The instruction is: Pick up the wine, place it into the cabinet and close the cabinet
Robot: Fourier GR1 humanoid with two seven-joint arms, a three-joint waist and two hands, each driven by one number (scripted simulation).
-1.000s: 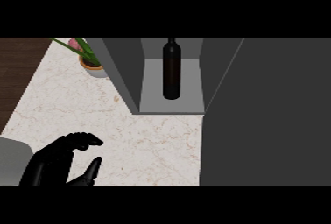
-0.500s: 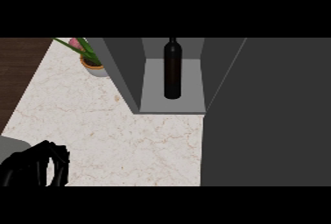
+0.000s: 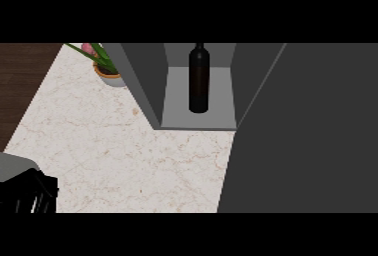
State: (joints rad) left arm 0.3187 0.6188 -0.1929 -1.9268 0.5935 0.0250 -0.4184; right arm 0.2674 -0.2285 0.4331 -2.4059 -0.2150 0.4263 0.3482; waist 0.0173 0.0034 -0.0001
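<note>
The dark wine bottle (image 3: pixel 198 80) stands upright inside the grey cabinet (image 3: pixel 177 107) at the top middle, on its floor between the two side walls. No hand touches it. The cabinet's dark grey door (image 3: pixel 310 135) is swung open and fills the right side of the view. My left hand (image 3: pixel 29 194) shows only as a black shape in the lower left corner, with its grey forearm above it, far from the cabinet. My right hand is out of view.
A potted plant (image 3: pixel 107 72) with green leaves and a pink flower stands left of the cabinet at the back. The pale marble counter (image 3: pixel 118 155) ends at a dark wooden floor (image 3: pixel 22 75) on the left.
My left hand has pulled back down and to the left, from the lower middle of the counter into the lower left corner. The bottle has not moved, but the door has swung slightly, its lower edge shifting left over the counter.
</note>
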